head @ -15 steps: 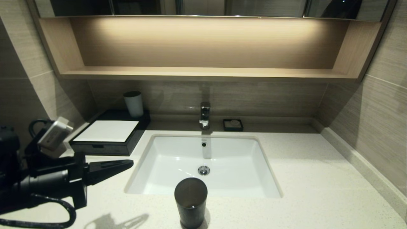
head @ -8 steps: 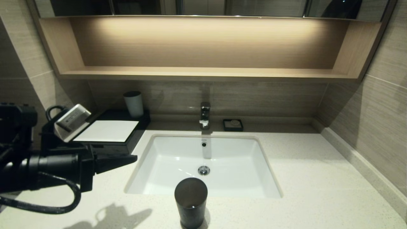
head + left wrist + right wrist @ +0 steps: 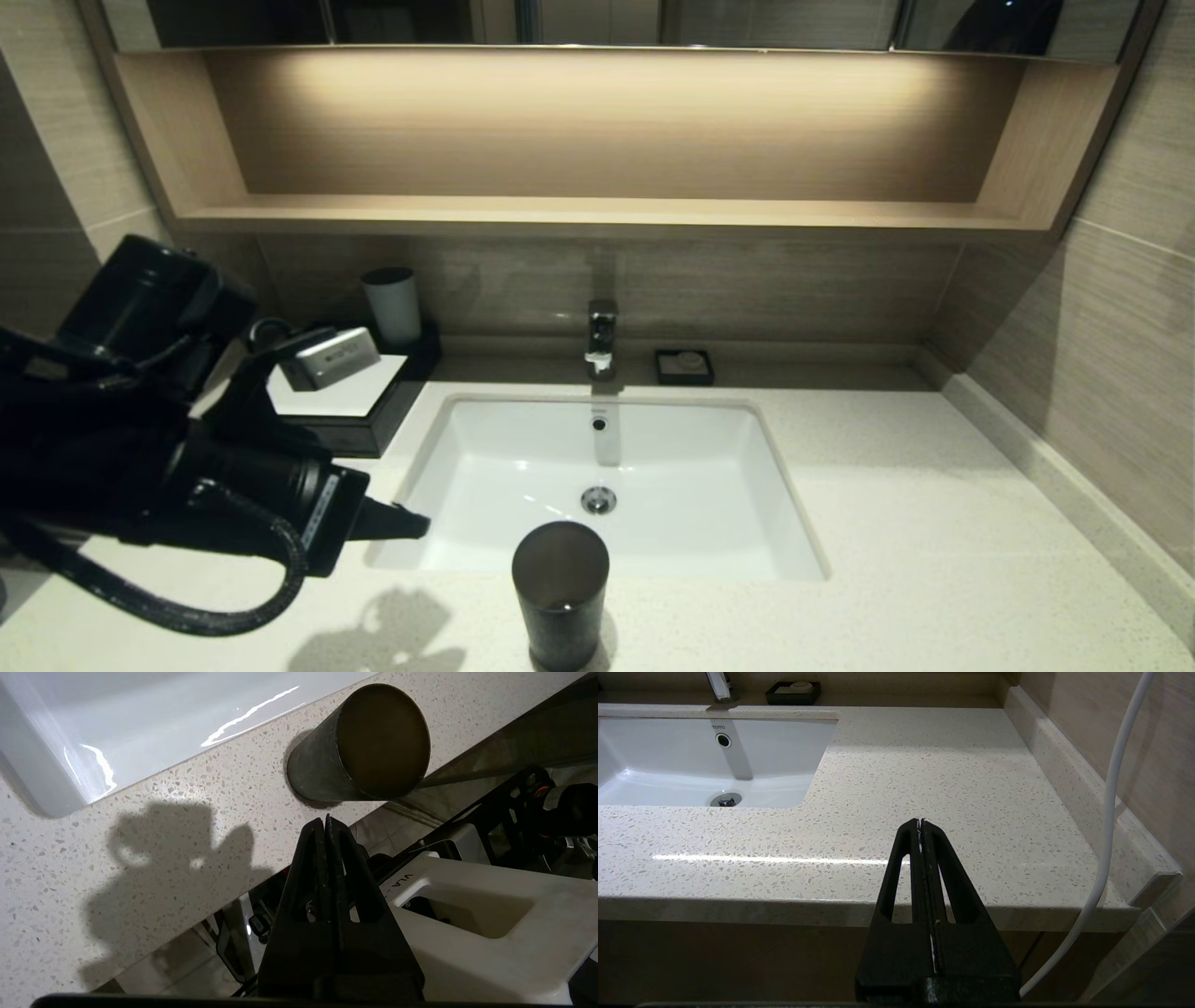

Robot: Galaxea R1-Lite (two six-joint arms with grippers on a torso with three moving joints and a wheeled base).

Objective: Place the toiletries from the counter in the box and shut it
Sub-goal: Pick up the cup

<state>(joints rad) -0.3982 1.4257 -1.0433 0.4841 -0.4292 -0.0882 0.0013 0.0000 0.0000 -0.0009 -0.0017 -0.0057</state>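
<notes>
The black box [image 3: 373, 425] with its white sheet top stands at the back left of the counter [image 3: 887, 523], partly hidden behind my left arm; its drawer front is hidden. No sachet or wrapped packets show in any view. My left gripper [image 3: 415, 525] is shut and empty, above the counter's front left, by the basin's near left corner; in the left wrist view its tip [image 3: 324, 821] points toward the dark cup. My right gripper [image 3: 920, 822] is shut and empty, parked at the counter's front edge on the right, out of the head view.
A dark cup [image 3: 560, 593] stands on the front edge before the white basin [image 3: 467, 448]; it also shows in the left wrist view [image 3: 327, 765]. A pale cup [image 3: 393, 303] stands on the box's back. A tap [image 3: 601, 338] and a small black soap dish [image 3: 684, 366] are at the back.
My left arm has moved a little to the right, turning its gripper downward toward the basin's near left corner; it now covers more of the box. The gripper stayed shut.
</notes>
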